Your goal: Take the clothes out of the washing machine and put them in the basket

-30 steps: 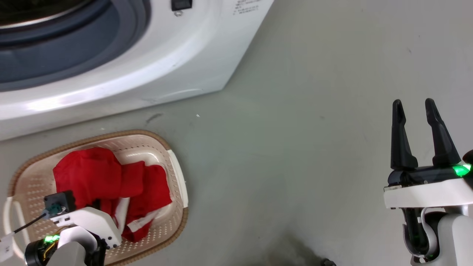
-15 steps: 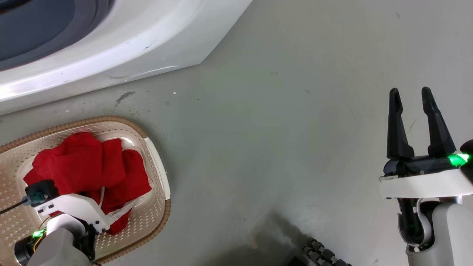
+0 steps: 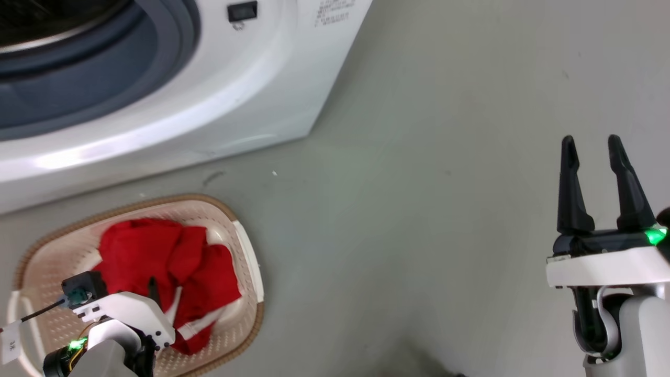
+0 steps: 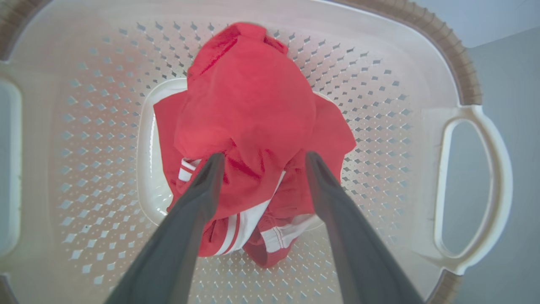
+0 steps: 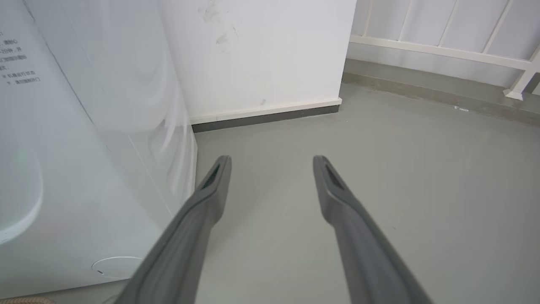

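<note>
1. If the left gripper [image 4: 265, 155] lifts while a fold is caught on one of its long dark fingers [image 4: 198, 202], the red clothing with white stripes [image 4: 249, 101] could be dragged up and dropped on the grey floor [image 3: 419, 209].
2. Those fingers are spread wide and hold nothing. They point down at the red heap, one on each side. Whether they touch it cannot be told.
3. The low cream plastic basket with little holes and a brown rim [image 4: 464, 67] holds the red clothing, piled in its middle, all inside the rim.
4. The basket sits on the floor just in front of the big white washing machine [image 3: 235, 104].
5. Little of the drum shows behind the machine's grey rubber ring [image 3: 78, 99], so clothes could be left behind unseen.
6. The right gripper [image 3: 590, 138] hangs over bare floor, well apart from the basket, its fingers parted and empty.
</note>
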Robot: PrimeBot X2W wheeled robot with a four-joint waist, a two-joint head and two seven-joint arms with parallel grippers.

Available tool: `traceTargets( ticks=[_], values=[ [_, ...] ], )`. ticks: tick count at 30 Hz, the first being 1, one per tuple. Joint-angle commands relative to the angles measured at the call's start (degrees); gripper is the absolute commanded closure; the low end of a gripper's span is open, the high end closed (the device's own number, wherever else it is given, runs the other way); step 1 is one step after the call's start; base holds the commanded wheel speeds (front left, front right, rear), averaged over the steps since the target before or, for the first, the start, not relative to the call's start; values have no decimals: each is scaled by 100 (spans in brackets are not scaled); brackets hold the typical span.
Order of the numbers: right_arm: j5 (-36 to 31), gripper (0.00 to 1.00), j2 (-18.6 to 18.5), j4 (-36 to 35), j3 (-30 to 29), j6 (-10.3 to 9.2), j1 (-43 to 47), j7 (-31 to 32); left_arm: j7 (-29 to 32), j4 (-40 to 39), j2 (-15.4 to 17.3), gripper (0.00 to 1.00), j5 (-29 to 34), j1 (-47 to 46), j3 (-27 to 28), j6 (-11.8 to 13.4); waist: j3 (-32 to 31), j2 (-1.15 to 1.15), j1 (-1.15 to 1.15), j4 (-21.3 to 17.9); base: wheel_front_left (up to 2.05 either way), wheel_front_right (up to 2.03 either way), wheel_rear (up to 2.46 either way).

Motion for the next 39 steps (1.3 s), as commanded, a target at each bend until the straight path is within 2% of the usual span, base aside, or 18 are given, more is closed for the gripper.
traceTargets(
  ticks=[1, 10, 21, 29, 34, 39],
  values=[
    [15, 0, -1, -28, -37, -2, 79, -4, -56, -44, -17, 0, 50, 65, -46, -10, -398, 0, 0, 197, 0, 0, 0],
    [-223, 0, -3, -140, -171, -2, 422, 286, -131, -805, -175, 0, 236, 425, -83, 42, -1225, 0, 0, 522, 0, 0, 0],
    [-511, 0, -3, -366, -316, -2, 982, 680, -123, -2865, -473, 0, 859, 1394, 11, 227, -2254, 0, 0, 884, 0, 0, 0],
    [-578, 0, -2, -588, -436, -2, 1339, 878, -124, -4711, -704, 0, 1266, 1934, 136, 277, -2620, 0, 0, 1133, 0, 0, 0],
    [-656, 0, -1, -686, -392, -2, 1496, 974, -124, -5605, -722, 0, 1545, 2186, 76, 347, -2805, 0, 0, 1285, 0, 0, 0],
    [-799, 0, -1, -753, -297, -2, 1634, 1064, -124, -6167, -695, 0, 1753, 2579, -20, 448, -3008, 0, 0, 1380, 0, 0, 0]
  ],
)
